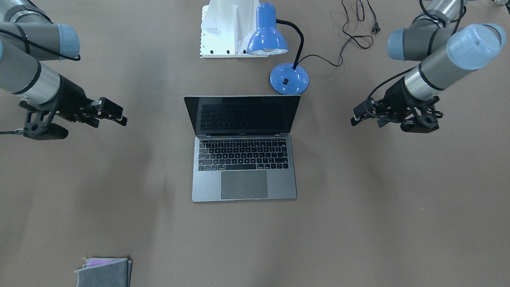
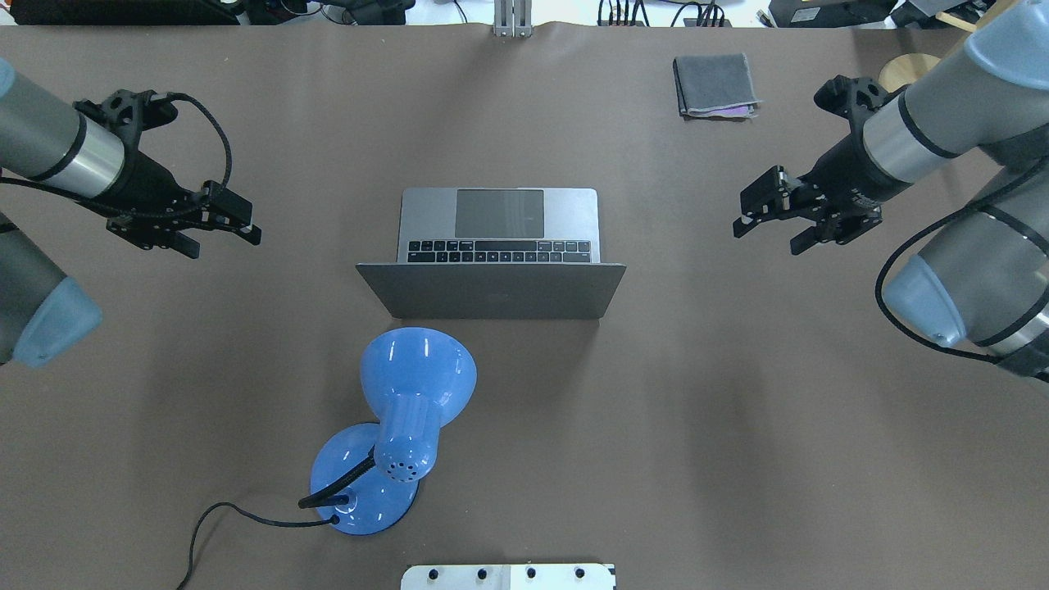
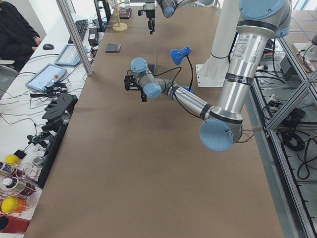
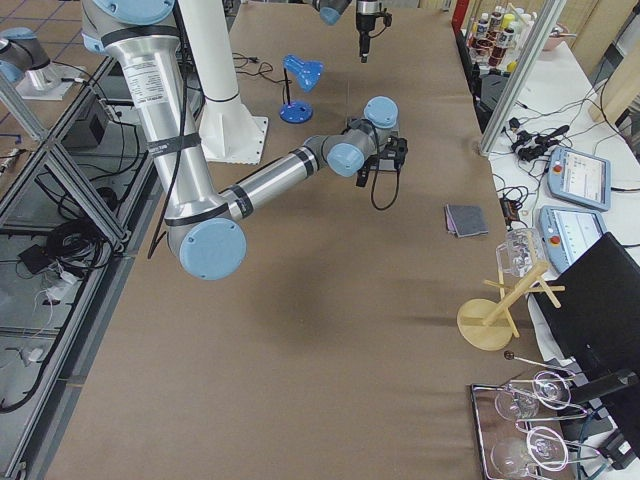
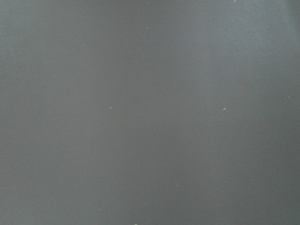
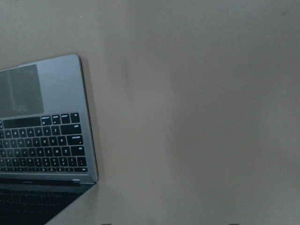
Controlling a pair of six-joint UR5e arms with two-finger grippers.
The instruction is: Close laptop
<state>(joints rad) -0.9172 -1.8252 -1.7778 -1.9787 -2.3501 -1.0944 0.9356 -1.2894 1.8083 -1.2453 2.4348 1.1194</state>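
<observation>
The space-grey laptop (image 2: 500, 238) stands open in the middle of the table, its lid (image 2: 492, 291) upright and its dark screen (image 1: 242, 114) facing away from the robot. My left gripper (image 2: 225, 246) hovers open and empty to the laptop's left, well apart from it. My right gripper (image 2: 766, 240) hovers open and empty to its right, also apart. In the front-facing view the left gripper (image 1: 366, 122) is on the right and the right gripper (image 1: 111, 122) on the left. The right wrist view shows the laptop's keyboard corner (image 6: 47, 131). The left wrist view shows only bare table.
A blue desk lamp (image 2: 410, 410) stands just behind the lid on the robot's side, its cord (image 1: 350, 36) trailing across the table. A folded grey cloth (image 2: 715, 84) lies at the far right. The white robot base (image 1: 225, 28) sits at the near edge.
</observation>
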